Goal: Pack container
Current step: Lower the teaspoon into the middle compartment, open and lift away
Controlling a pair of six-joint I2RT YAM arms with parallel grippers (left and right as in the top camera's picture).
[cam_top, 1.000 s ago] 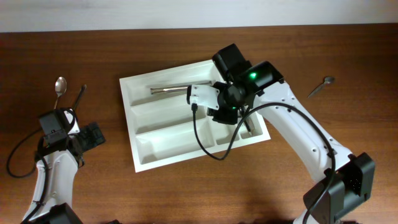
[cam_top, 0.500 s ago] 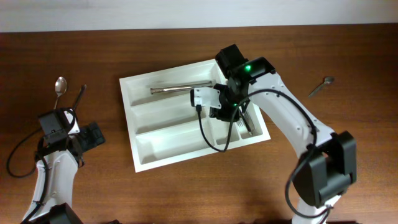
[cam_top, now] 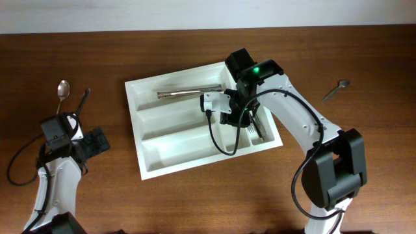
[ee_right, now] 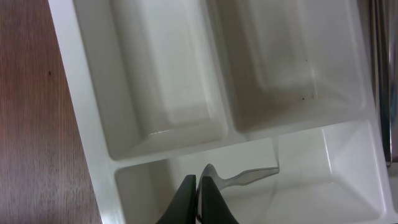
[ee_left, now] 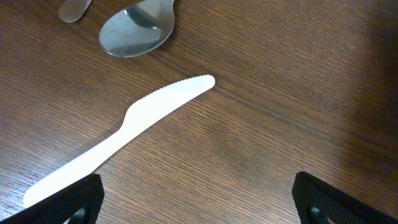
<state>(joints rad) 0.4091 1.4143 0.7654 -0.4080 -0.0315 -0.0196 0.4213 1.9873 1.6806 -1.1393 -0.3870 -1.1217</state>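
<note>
The container (cam_top: pixel 151 162), a white tray with several compartments, lies mid-table. My right gripper (cam_top: pixel 239 118) hangs over its right end, above a narrow compartment. In the right wrist view this gripper (ee_right: pixel 198 198) is shut, pinching the rounded handle end of a thin metal utensil (ee_right: pixel 245 177); the utensil points along that compartment. A long metal utensil (cam_top: pixel 185 93) rests in the far long compartment. My left gripper (cam_top: pixel 97 142) is far left, open (ee_left: pixel 200 205) over bare wood, with a white plastic knife (ee_left: pixel 124 127) just ahead of it.
A metal spoon (cam_top: pixel 62 89) and a dark utensil (cam_top: pixel 84 97) lie at the far left; the spoon's bowl (ee_left: pixel 137 31) shows beyond the knife. Another spoon (cam_top: pixel 336 90) lies at the far right. Black cables hang from both arms.
My right arm's elbow has swung inward and its gripper has moved lower over the tray's right end, still shut. The left arm has not moved.
</note>
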